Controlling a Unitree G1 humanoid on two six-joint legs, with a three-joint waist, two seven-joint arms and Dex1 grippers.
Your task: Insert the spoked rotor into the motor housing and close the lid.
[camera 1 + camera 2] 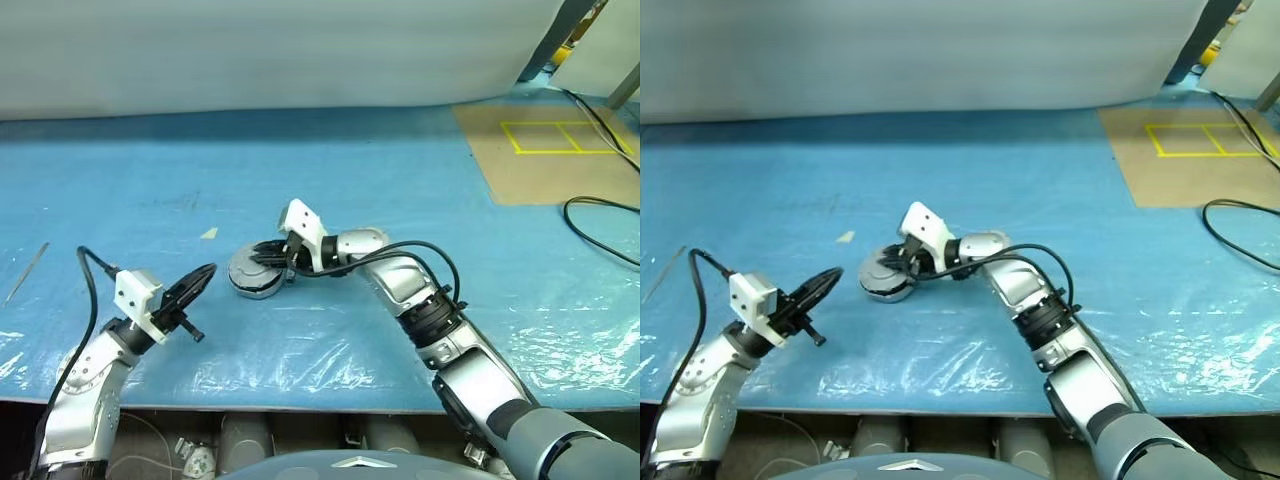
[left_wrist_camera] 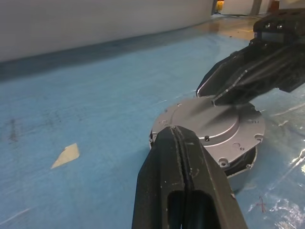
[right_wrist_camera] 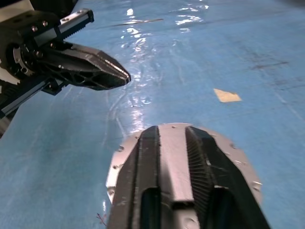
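The grey lid sits tilted on top of the motor housing, a round silver cup on the blue table near the middle. My right gripper reaches in from the right and rests over the lid, its fingers slightly apart with nothing between them. The lid's plain face with small screw holes shows in the left wrist view, under the right gripper. My left gripper hangs to the left of the housing, clear of it, shut and empty. The spoked rotor is hidden.
A small tan paper scrap lies just behind and left of the housing. A thin rod sits at the far left. Brown cardboard with yellow tape and a black cable are at the back right. The table's front edge is close.
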